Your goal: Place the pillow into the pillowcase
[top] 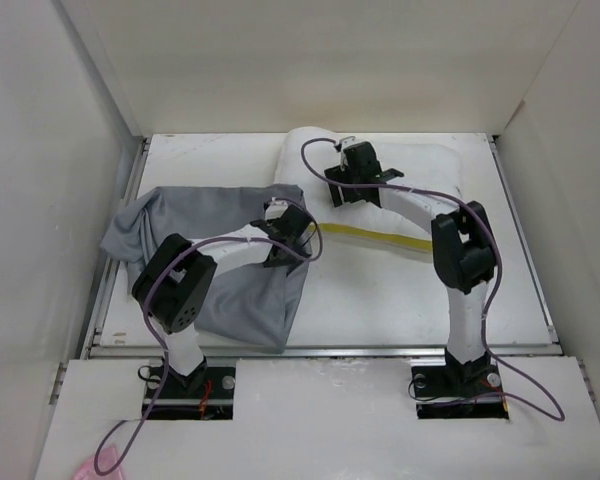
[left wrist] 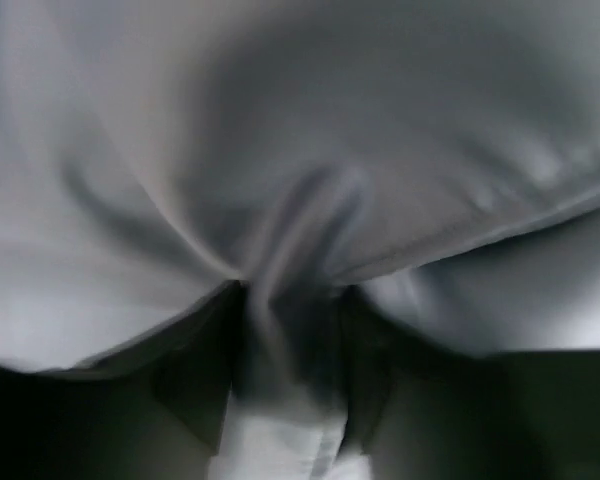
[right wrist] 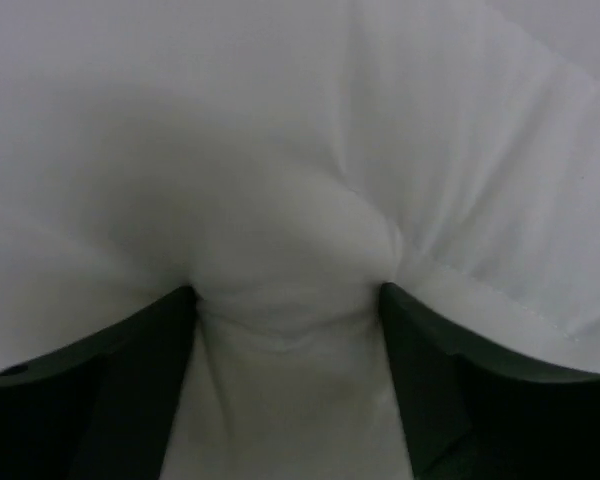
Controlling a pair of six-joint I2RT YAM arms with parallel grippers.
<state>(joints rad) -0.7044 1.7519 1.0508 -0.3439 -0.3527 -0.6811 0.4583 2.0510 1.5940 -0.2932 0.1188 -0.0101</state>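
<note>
The grey pillowcase (top: 210, 265) lies crumpled on the left of the table. The white pillow (top: 425, 165) lies at the back right, its yellow band (top: 380, 237) facing the near side. My left gripper (top: 292, 225) is at the pillowcase's right edge, shut on a fold of grey cloth (left wrist: 280, 120) bunched between its fingers (left wrist: 205, 365). My right gripper (top: 345, 165) is on the pillow's far left part. Its dark fingers (right wrist: 145, 375) are still wide open, closing on a bulge of white pillow fabric (right wrist: 290, 250) between them.
White walls enclose the table (top: 380, 310) on the left, back and right. A raised rim runs along the near edge (top: 320, 350). Purple cables loop from both arms.
</note>
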